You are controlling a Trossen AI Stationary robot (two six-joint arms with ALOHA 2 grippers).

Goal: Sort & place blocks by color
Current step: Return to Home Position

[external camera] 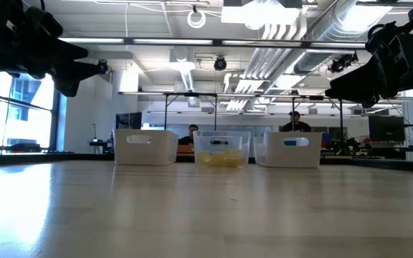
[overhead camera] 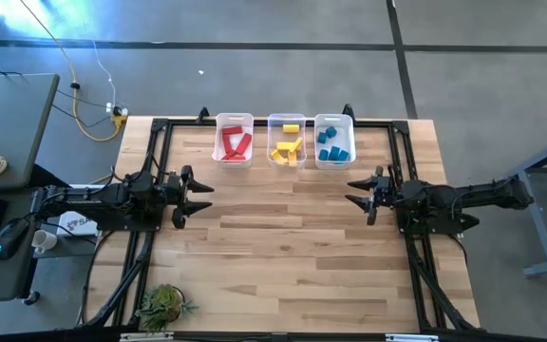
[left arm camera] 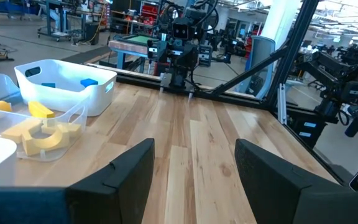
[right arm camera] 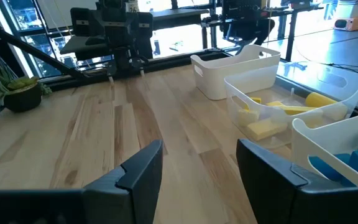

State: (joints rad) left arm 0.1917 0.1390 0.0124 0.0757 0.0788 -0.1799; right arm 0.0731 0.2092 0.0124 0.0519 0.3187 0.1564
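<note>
Three white-rimmed bins stand side by side at the table's far edge. The left bin (overhead camera: 234,139) holds red blocks (overhead camera: 235,144), the middle bin (overhead camera: 286,140) yellow blocks (overhead camera: 289,148), the right bin (overhead camera: 333,141) blue blocks (overhead camera: 333,151). My left gripper (overhead camera: 200,197) hangs open above the table's left side, pointing level toward the right. My right gripper (overhead camera: 357,191) hangs open above the right side, pointing toward the left. Both have nothing between their fingers, as the wrist views show (left arm camera: 194,168) (right arm camera: 199,167).
A small potted plant (overhead camera: 164,305) stands at the table's near left corner. A black frame (overhead camera: 273,121) runs round the table's far and side edges. Bare wood (overhead camera: 283,237) lies between the two arms. People sit behind the bins in the low view.
</note>
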